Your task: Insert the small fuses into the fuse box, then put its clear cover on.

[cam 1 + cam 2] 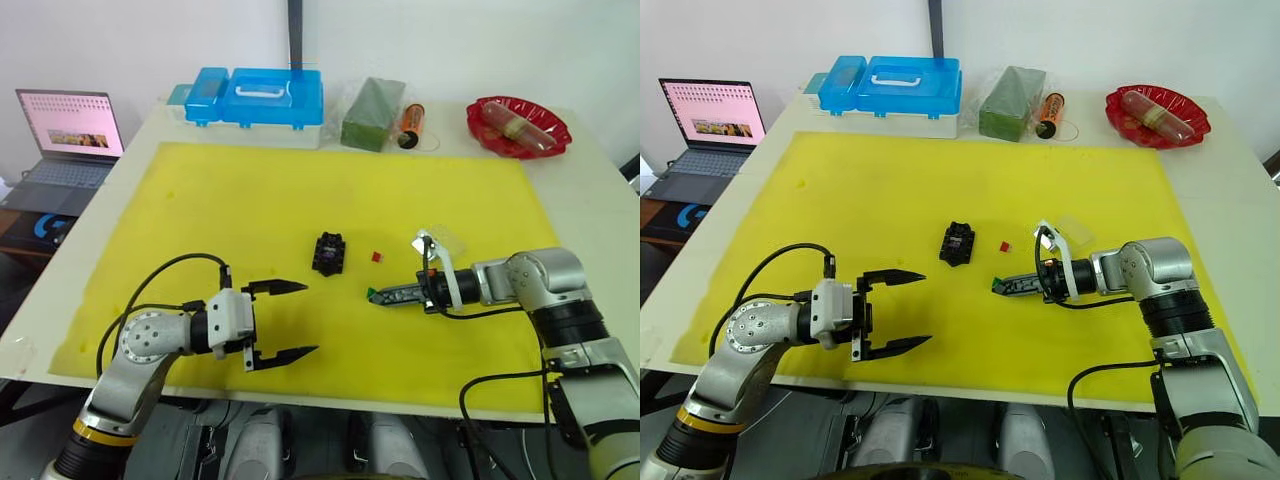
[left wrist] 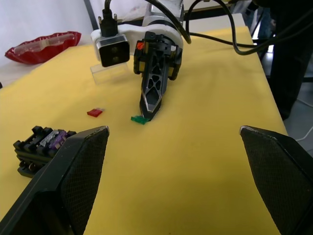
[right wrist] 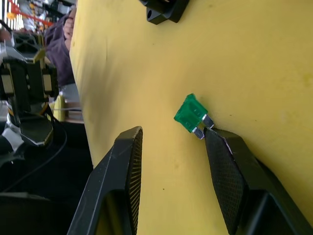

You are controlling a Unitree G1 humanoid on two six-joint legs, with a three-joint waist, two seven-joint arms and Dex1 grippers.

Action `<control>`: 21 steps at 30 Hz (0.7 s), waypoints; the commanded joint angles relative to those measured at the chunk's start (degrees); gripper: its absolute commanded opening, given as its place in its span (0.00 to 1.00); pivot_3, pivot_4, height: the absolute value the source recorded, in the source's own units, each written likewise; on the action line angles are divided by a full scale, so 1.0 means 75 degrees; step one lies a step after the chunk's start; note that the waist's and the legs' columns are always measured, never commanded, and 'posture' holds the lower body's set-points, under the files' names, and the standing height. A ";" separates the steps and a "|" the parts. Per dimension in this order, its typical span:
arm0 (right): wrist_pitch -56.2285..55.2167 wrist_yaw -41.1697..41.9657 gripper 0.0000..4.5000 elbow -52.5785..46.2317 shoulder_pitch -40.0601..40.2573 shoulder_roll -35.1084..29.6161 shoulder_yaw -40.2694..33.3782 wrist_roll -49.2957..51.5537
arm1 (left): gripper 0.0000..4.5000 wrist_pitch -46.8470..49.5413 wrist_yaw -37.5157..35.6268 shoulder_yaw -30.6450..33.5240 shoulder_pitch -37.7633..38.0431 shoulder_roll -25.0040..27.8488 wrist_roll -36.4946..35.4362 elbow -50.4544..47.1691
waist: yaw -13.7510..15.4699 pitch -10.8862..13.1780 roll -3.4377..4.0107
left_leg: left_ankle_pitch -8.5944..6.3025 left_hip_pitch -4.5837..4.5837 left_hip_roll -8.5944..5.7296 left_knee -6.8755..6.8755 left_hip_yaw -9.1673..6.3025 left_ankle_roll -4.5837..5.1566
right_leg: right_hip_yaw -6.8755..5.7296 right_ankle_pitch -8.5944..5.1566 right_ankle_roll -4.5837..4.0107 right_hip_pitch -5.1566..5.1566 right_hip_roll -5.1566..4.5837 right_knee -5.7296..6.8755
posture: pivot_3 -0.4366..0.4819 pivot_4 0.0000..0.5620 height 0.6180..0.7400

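Fuse box (image 3: 164,10) cut off by right wrist view's edge.

both arms are showing silver-grey rounded joint housings with black cables looping along them. the left gripper (image 1: 295,320) is wearing a white boxy wrist block and two black tapering fingers (image 2: 73,176) with mesh-textured pads. the right gripper (image 1: 1002,287) is carrying a small white camera module with a dark lens, and black lattice-patterned fingers (image 3: 230,171).
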 commanded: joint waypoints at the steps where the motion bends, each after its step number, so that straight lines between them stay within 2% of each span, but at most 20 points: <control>1: 0.0381 -0.0768 0.45 0.0281 0.0036 0.0376 -0.0642 -0.0035 | 1.00 -0.0183 -0.0021 -0.0044 -0.0022 0.0005 0.0017 -0.0080 | -0.0030 -0.0003 0.0002 | 0.0000 0.0001 0.0001 0.0000 0.0001 0.0000 | 0.0000 0.0000 0.0000 0.0000 0.0000 0.0000 | 0.48 0.27 1.00; 8: 0.0885 -0.1476 0.45 -0.0229 0.0571 0.0688 -0.1527 0.0116 | 1.00 -0.0205 -0.0024 -0.0033 0.0047 0.0031 0.0014 -0.0103 | -0.0031 -0.0012 0.0010 | 0.0000 0.0001 0.0005 -0.0001 0.0001 0.0000 | 0.0001 0.0001 -0.0001 0.0000 0.0001 0.0001 | 0.48 0.27 1.00; 16: 0.1154 -0.1801 0.45 -0.0841 0.0938 0.0597 -0.1907 0.0309 | 1.00 -0.0185 -0.0048 -0.0008 0.0075 0.0046 -0.0031 -0.0098 | 0.0021 -0.0016 0.0013 | -0.0001 -0.0003 -0.0002 -0.0001 -0.0001 0.0000 | 0.0000 -0.0001 -0.0001 0.0000 -0.0006 -0.0003 | 0.48 0.27 1.00; 21: 0.0865 -0.2284 0.45 -0.0680 0.0951 0.1043 -0.2195 0.0212 | 1.00 -0.0204 -0.0116 -0.0056 -0.0061 0.0026 -0.0017 -0.0017 | 0.0014 -0.0018 0.0010 | -0.0002 -0.0004 -0.0003 -0.0001 -0.0002 0.0001 | 0.0000 -0.0001 -0.0001 0.0001 -0.0006 -0.0005 | 0.48 0.27 1.00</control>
